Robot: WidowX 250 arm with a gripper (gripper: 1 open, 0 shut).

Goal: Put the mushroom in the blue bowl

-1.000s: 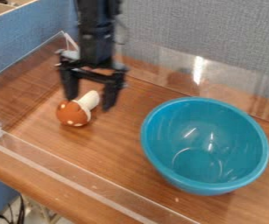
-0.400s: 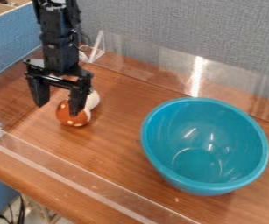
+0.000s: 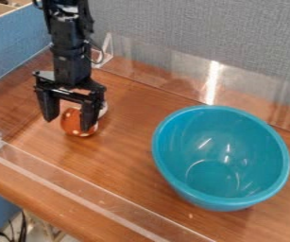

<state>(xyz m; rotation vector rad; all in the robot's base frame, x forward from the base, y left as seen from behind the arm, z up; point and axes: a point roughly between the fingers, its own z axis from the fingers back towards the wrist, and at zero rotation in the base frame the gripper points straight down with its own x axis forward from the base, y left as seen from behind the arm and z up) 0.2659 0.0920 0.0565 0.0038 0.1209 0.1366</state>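
The mushroom (image 3: 80, 123) lies on its side on the wooden table, reddish-brown cap toward the front, cream stem mostly hidden behind a finger. My black gripper (image 3: 69, 111) points straight down over it, open, with one finger on each side of the cap; whether the fingers touch it I cannot tell. The blue bowl (image 3: 222, 156) stands empty at the right, well apart from the gripper.
A clear plastic wall (image 3: 197, 76) runs along the back and another along the front edge (image 3: 59, 175) of the table (image 3: 122, 156). A blue partition (image 3: 15, 47) stands at the back left.
The gripper has moved left from behind the mushroom and come down around it, staying open. The mushroom and bowl have not moved.
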